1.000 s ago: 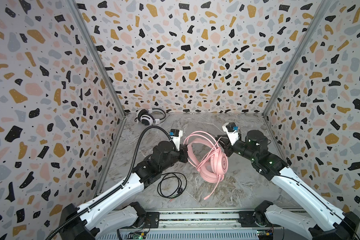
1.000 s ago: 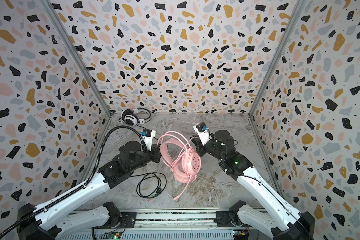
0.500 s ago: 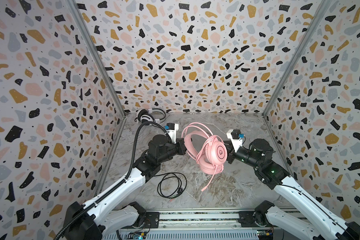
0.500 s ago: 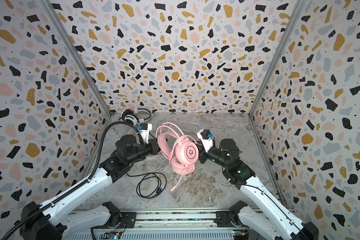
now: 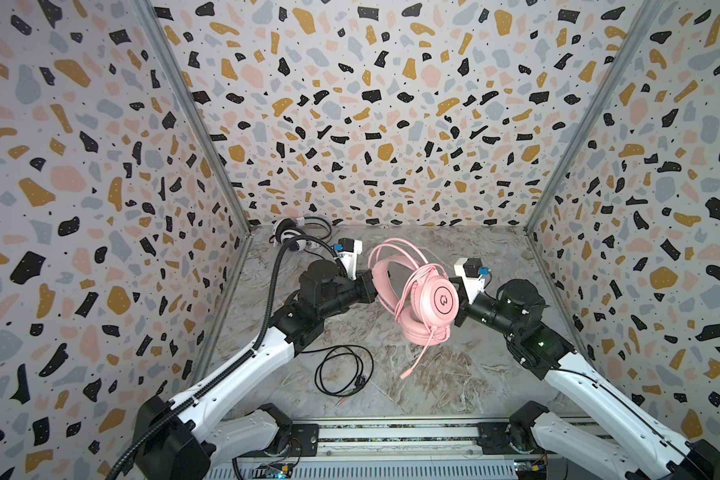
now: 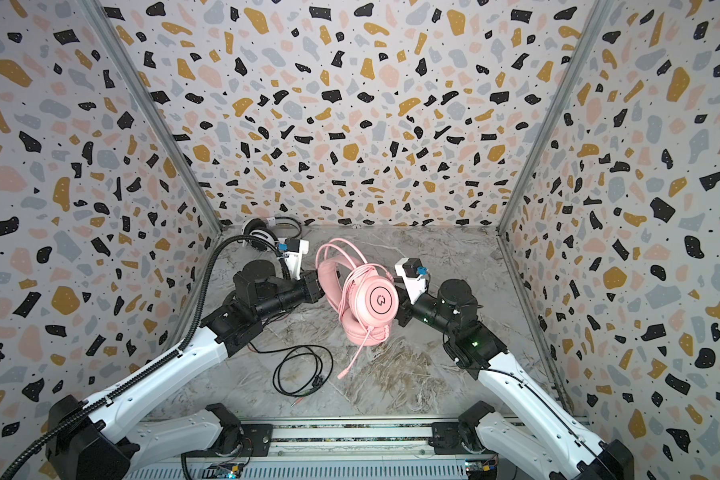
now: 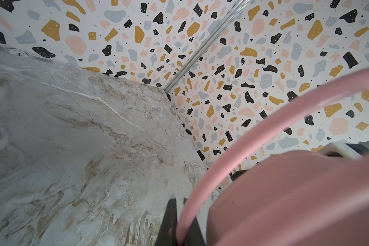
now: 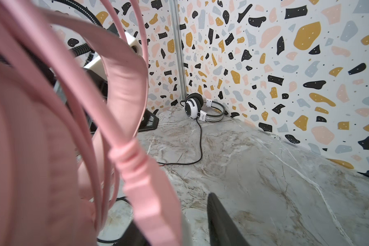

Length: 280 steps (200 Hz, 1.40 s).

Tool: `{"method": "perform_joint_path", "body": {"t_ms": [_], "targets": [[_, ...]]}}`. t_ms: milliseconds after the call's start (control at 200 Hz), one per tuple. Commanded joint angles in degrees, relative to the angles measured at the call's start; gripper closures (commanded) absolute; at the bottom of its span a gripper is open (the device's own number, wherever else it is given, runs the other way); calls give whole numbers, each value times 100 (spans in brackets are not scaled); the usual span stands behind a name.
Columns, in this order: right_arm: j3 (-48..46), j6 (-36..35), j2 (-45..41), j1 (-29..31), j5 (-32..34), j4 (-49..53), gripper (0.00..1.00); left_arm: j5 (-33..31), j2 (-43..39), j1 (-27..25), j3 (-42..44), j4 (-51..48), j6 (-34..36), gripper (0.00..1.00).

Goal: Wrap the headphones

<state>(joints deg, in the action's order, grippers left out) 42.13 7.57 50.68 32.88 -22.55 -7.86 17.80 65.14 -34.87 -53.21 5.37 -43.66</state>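
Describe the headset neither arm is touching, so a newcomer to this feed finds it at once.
Follow the marble table to its far left corner, at the foot of the metal corner post. The white-and-black headset lies there against the back wall. Unlike the pink headset mid-table, it has white cups, black pads and a thin black cable.

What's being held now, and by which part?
The left gripper pinches the pink over-ear headset by the thin hoop of its headband; the right gripper has its fingers open at the earcup, apparently gripping nothing.
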Motion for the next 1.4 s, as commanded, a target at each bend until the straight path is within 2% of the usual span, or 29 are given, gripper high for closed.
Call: {"method": "perform_joint_path", "body": {"t_ms": [0,195,340,526,646,896,1116,1397], "targets": [[-291,163,-219,23,237,-145,55,-464,-6,84,-295,150,-153,100],[-1117,565,-607,16,804,-244,47,-1392,62,90,-213,60,-310,100],[-1508,741,-780,15,923,-97,47,-1836,268,95,-185,31,-529,100],[-2018,1151,-1176,16,1485,101,47,-2447,812,78,-260,-190,-1013,100],[-2348,1428,-1476,9,1816,168,47,-2490,1316,76,-349,-123,-1122,100],[-2725,1632,-1924,3,2041,458,47,-2597,2574,-157,-735,220,-1206,100],[-3008,1774,-2428,-5,2131,768,47,-2378,3934,-331,-1777,-15,-1248,100],[-3060,1885,-2984,-19,2261,1186,47,-2356,5128,-566,-2877,-150,-1423,100]]}}
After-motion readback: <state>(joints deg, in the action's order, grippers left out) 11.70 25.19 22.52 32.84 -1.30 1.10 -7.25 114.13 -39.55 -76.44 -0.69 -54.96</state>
